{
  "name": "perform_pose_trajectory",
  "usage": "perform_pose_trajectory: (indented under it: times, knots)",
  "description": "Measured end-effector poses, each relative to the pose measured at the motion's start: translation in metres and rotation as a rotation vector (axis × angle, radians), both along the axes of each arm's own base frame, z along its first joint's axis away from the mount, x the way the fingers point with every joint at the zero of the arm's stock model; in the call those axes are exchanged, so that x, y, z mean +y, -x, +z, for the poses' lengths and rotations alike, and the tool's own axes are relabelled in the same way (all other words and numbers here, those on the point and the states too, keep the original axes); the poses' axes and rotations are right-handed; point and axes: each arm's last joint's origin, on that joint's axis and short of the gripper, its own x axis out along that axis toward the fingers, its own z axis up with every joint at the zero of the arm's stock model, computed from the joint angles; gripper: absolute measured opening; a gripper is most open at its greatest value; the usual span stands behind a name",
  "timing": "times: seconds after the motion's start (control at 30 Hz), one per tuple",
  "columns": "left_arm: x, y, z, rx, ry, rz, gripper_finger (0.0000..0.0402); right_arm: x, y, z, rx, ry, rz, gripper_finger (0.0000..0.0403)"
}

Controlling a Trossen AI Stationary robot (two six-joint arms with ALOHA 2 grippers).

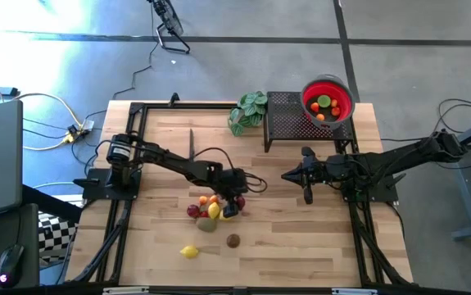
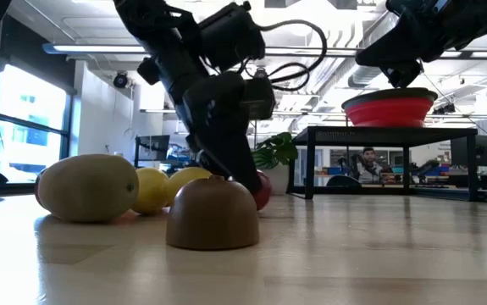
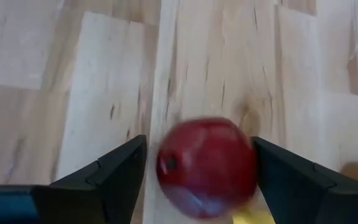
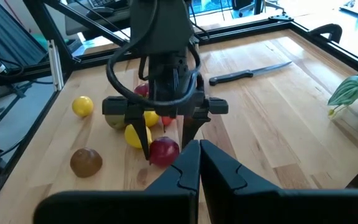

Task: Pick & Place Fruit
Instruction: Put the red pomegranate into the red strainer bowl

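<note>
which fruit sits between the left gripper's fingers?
The dark red fruit, at the pile's edge nearest the right arm. Left gripper straddles it, fingers open; the other loose fruits lie outside them.

Table (image 1: 301, 246): pale wood planks, matt, grainy; red fruit (image 3: 207, 167): smooth glossy plastic; left gripper (image 3: 197, 177) fingers (image 3: 113, 174): matt blk plastic.

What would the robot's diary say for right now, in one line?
left gripper: open, fingers either side of red fruit on table | right gripper: shut, waiting above table | red bowl: some fruit inside
</note>
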Motion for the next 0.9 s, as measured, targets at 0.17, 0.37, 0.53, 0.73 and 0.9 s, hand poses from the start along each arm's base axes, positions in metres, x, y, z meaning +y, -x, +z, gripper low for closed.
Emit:
perform_pose_trajectory:
  times: [0.17, 0.37, 0.53, 0.73, 0.9]
  knots:
    - [-0.0001, -0.0008, -0.0017, -0.002, 0.001, -0.002, 0.0274, 0.0, 0.0, 0.0, 0.001, 0.0, 0.0, 0.0004]
    - [0.0003, -0.0008, -0.0017, -0.001, 0.002, -0.001, 0.0274, -0.0001, 0.0, 0.0, 0.001, 0.001, -0.001, 0.0004]
    - [0.0003, -0.0007, -0.0018, 0.0, 0.001, -0.001, 0.0274, 0.0, 0.0, 0.0, 0.002, 0.003, 0.001, 0.0004]
    - [0.0003, -0.0007, -0.0019, 0.001, 0.011, -0.007, 0.0274, -0.0001, 0.0, 0.0, 0.002, 0.003, 0.001, 0.0004]
    - [0.0002, -0.0006, -0.0021, 0.001, 0.014, -0.01, 0.0274, -0.0001, 0.0, 0.0, 0.002, 0.003, 0.0, 0.0004]
